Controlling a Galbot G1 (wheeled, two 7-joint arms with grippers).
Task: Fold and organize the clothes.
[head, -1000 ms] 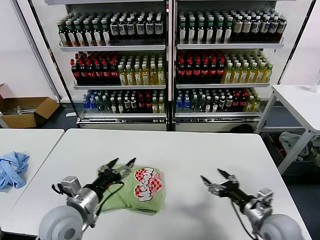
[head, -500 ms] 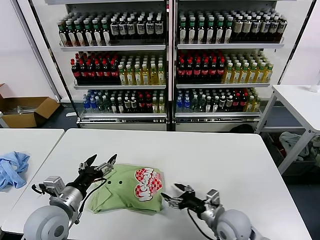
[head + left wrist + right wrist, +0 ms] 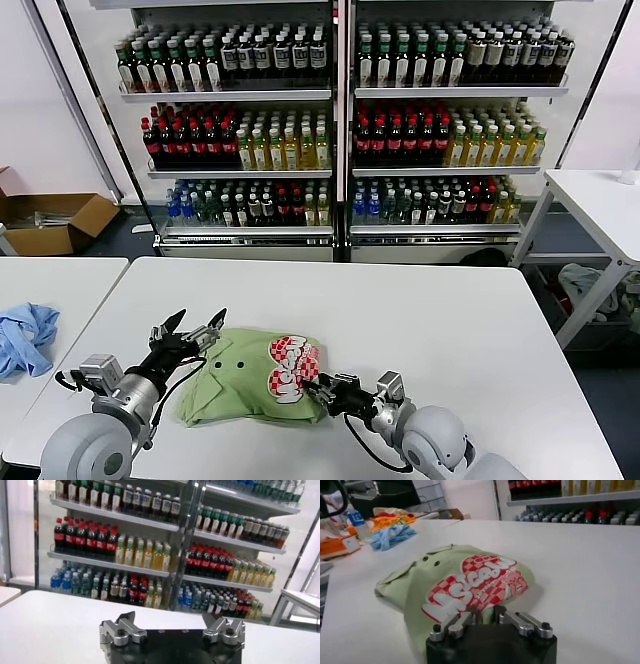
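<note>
Nearest me, the right pincer (image 3: 318,384) sits low on the white worktop (image 3: 450,320), its fingers nearly together and pinching the right edge of the light green polo shirt (image 3: 255,378) — right at the red-and-white checkered print (image 3: 472,586). The shirt lies folded in a bundle toward the worktop's front-left part. At its far-left corner the left pincer (image 3: 186,330) hovers, fingers spread wide and holding nothing. Off to the left, a light blue cloth (image 3: 25,336) rests on a neighbouring table. Beyond — shelves of bottles (image 3: 330,120).
</note>
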